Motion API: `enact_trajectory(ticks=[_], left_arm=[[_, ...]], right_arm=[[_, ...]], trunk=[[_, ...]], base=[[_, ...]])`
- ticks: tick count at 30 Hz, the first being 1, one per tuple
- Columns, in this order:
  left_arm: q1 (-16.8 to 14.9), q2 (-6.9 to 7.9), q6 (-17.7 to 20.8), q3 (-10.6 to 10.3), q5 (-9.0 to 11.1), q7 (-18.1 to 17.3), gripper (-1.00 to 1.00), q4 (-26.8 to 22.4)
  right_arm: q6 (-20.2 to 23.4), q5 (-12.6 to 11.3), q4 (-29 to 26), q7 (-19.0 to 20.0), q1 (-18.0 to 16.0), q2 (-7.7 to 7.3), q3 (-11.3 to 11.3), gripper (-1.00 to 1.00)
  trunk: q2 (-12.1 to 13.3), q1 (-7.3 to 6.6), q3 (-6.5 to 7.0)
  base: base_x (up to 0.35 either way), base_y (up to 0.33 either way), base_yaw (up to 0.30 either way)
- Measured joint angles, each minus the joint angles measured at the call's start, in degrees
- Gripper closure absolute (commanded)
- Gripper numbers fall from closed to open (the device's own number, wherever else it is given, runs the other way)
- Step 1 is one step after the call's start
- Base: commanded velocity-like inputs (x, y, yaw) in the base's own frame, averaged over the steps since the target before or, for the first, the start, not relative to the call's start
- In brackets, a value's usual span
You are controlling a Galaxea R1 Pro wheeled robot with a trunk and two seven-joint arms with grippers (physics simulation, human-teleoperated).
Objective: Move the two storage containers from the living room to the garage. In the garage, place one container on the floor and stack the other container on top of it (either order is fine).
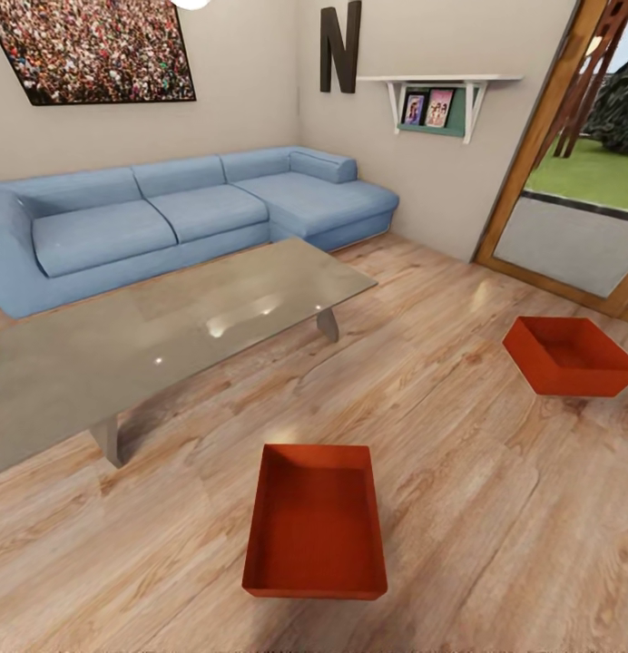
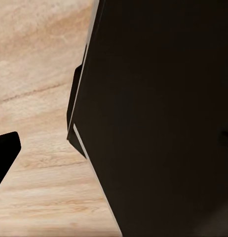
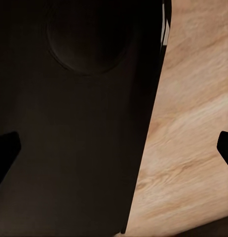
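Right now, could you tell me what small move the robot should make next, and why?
Probably roll forward a little toward the nearer storage container and bring the arms down to it. Both red-orange bins lie empty on the living room's wood floor, the second container farther right near the doorway, and neither is held. The nearer one lies straight ahead, so it seems the easier first pick.

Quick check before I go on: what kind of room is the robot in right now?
A living room, by the look of it: a blue sectional sofa, a glass coffee table and a light wood plank floor. Both red-orange storage containers sit on that floor.
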Motion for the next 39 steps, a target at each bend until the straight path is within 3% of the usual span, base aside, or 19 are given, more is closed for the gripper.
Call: enact_trajectory(ticks=[39], left_arm=[[0.0, -0.01, 0.0, 0.0, -0.01, 0.0, -1.0, 0.0]], right_arm=[[-0.05, 0.0, 0.0, -0.08, 0.0, 0.0, 0.0, -1.0]], trunk=[[0.0, 0.0, -3.54]], base=[[0.0, 0.0, 0.0]])
